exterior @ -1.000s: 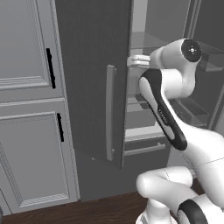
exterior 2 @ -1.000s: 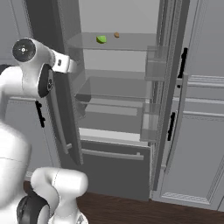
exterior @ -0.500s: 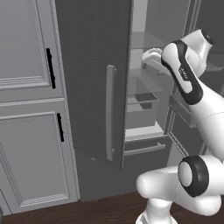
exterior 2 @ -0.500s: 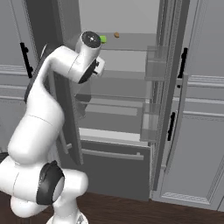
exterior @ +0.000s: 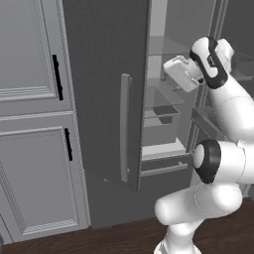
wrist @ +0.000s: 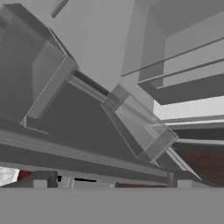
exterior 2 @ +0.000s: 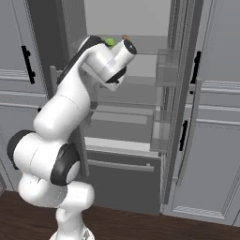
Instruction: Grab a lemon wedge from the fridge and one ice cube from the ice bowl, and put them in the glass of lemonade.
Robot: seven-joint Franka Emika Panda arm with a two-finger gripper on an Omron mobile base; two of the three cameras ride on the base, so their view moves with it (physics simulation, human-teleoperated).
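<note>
The fridge [exterior: 99,74] stands with both doors swung open. The lemon wedge [exterior 2: 109,41] lies on its upper glass shelf, a small yellow-green piece partly covered by my arm's wrist. In the hand view my gripper [wrist: 111,185] is open, its two tips far apart with nothing between them, looking obliquely at the fridge's shelves and clear bins. From the left base view its white hand [exterior: 181,74] hangs at upper-shelf height, just inside the opening. The ice cube, ice bowl and glass of lemonade are out of view.
A small brown item [exterior 2: 124,36] sits on the same shelf beside the wedge. Clear bins [exterior 2: 166,75] line the open right door. Light grey panelled cabinets [exterior: 30,99] with black handles flank the fridge. A drawer front [exterior 2: 126,164] closes the fridge's bottom.
My arm has swung further into the fridge opening, the wrist moving right towards the upper shelf and now covering part of the lemon wedge. The gripper stays open.
</note>
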